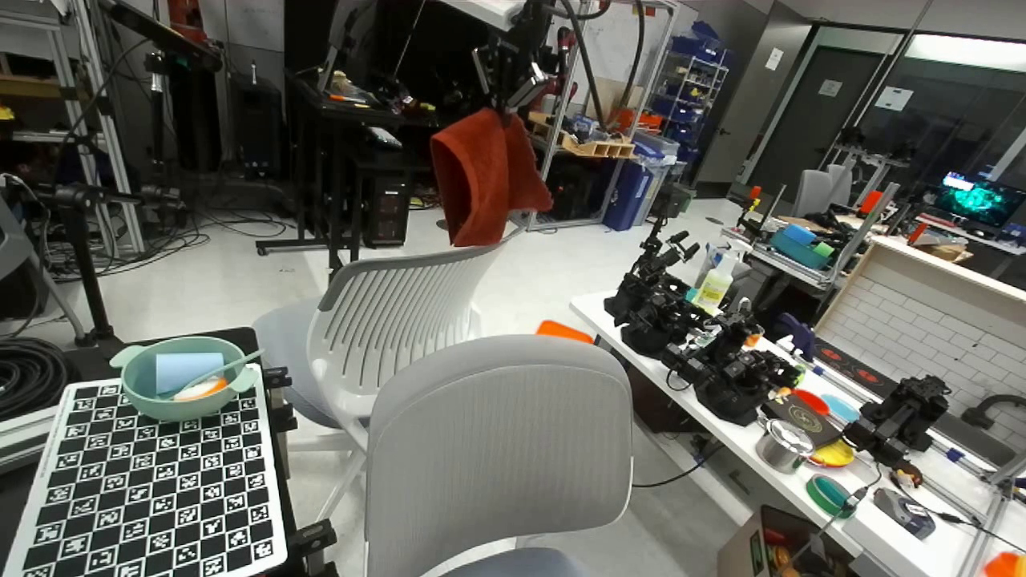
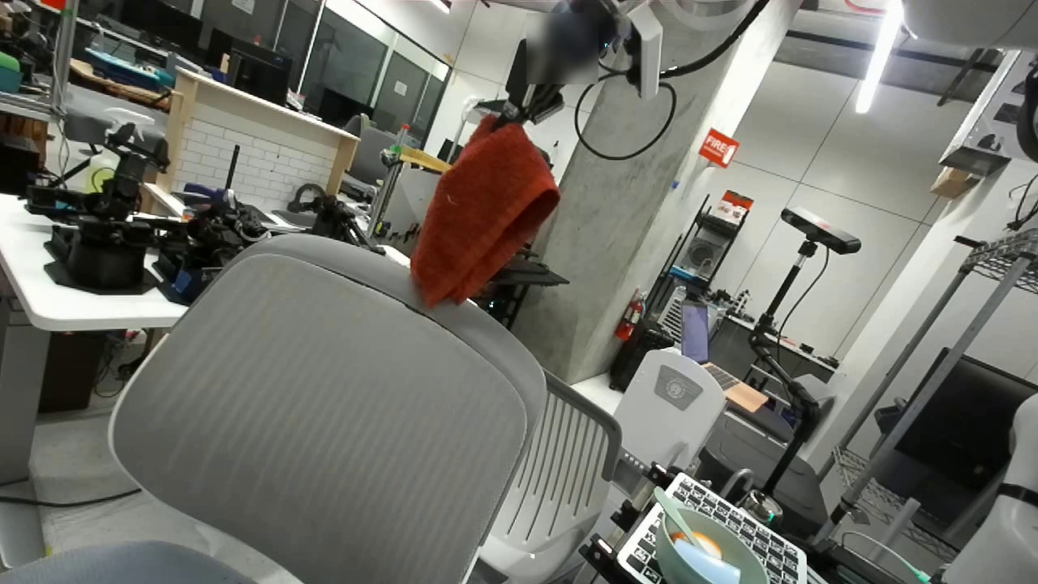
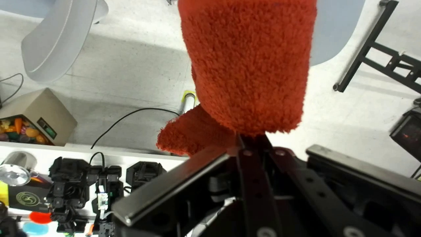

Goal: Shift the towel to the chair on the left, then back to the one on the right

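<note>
My gripper (image 1: 506, 110) is shut on the red-orange towel (image 1: 479, 180), which hangs folded in the air below the fingertips. In an exterior view the towel (image 2: 482, 219) overlaps the top of the grey mesh-back chair (image 2: 324, 397). In an exterior view its lower end appears just above the slatted chair (image 1: 393, 320), with the mesh-back chair (image 1: 501, 433) nearer the camera. I cannot tell any contact with a chair. In the wrist view the towel (image 3: 250, 62) hides the middle, and the fingers (image 3: 252, 138) meet at its edge. A grey chair part (image 3: 59, 42) shows left, a seat (image 3: 337, 29) right.
A white table (image 1: 689, 409) with black robot arms stands beside the chairs. A stand bears a checkered board (image 1: 160, 489) and a green bowl (image 1: 180, 405). A black desk (image 1: 345, 112) and a metal frame stand behind. A box of toys (image 3: 39, 118) is by the table.
</note>
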You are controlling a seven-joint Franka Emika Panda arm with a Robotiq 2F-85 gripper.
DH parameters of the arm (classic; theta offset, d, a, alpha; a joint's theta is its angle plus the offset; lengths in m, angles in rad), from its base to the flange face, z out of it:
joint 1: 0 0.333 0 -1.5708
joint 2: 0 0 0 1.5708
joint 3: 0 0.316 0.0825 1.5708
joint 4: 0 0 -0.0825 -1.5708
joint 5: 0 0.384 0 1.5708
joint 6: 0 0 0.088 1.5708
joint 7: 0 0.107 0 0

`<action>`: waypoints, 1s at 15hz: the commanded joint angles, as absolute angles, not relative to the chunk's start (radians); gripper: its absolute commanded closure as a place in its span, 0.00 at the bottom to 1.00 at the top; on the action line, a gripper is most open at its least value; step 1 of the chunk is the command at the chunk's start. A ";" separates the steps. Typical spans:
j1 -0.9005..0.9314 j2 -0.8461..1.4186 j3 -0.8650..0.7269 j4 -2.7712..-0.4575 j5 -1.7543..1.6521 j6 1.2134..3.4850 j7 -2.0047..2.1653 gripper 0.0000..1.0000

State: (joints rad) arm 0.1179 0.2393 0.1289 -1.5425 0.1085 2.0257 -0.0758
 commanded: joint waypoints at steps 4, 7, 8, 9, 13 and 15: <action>0.081 0.229 0.119 -1.446 0.133 1.985 -0.092 0.99; 0.084 0.237 0.123 -1.455 0.127 1.999 -0.088 0.99; 0.085 0.241 0.123 -1.456 0.127 2.000 -0.088 0.99; 0.087 0.246 0.124 -1.458 0.127 2.001 -0.088 0.99; 0.092 0.265 0.126 -1.476 0.124 2.009 -0.088 0.99; 0.094 0.277 0.126 -1.485 0.121 2.013 -0.088 0.99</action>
